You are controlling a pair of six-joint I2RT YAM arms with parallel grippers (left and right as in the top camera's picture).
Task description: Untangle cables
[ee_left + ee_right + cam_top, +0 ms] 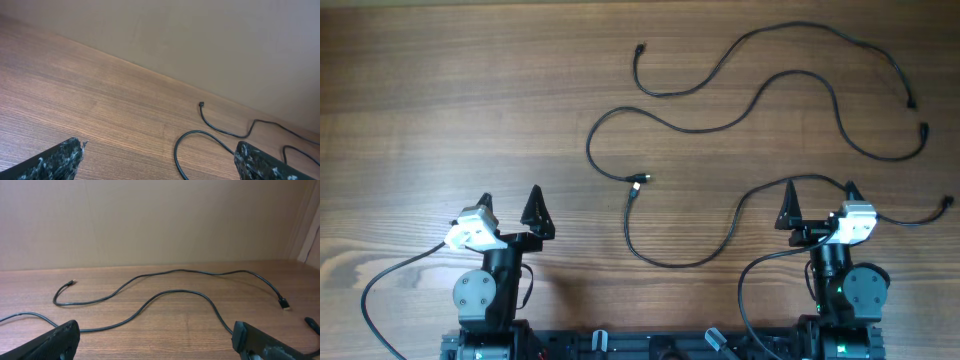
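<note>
Overhead first: my left gripper (510,205) sits low in the lower left of the frame, fingers spread wide with nothing between them. My right gripper (820,198) is in the lower right, jaws also fully apart and holding nothing.

Three cords lie out on the wooden table (420,100), all in the right half of the picture. The upper cable (790,25) starts at a plug near top centre, dips, then arches across to the right edge. Below it, the middle cable (800,72) snakes from the far right back toward centre, where its silvery plug (640,180) rests. Just beside that plug is one end of the lower cable (690,265); I can't tell whether the two tips touch. The lower cable drops into a loop at bottom centre, climbs, and arches right past my right fingertips before ending at the right edge. Whether it touches those fingers I cannot tell. From above, none of the three appears to cross another.

Left wrist view: my two dark fingertips (55,160) sit in the bottom corners over bare wood, while the upper cable (220,131) lies beyond them at centre right, near the beige wall (225,40).

Right wrist view: fingers in the bottom corners, the upper cable (175,271) stretching across mid-frame.
</note>
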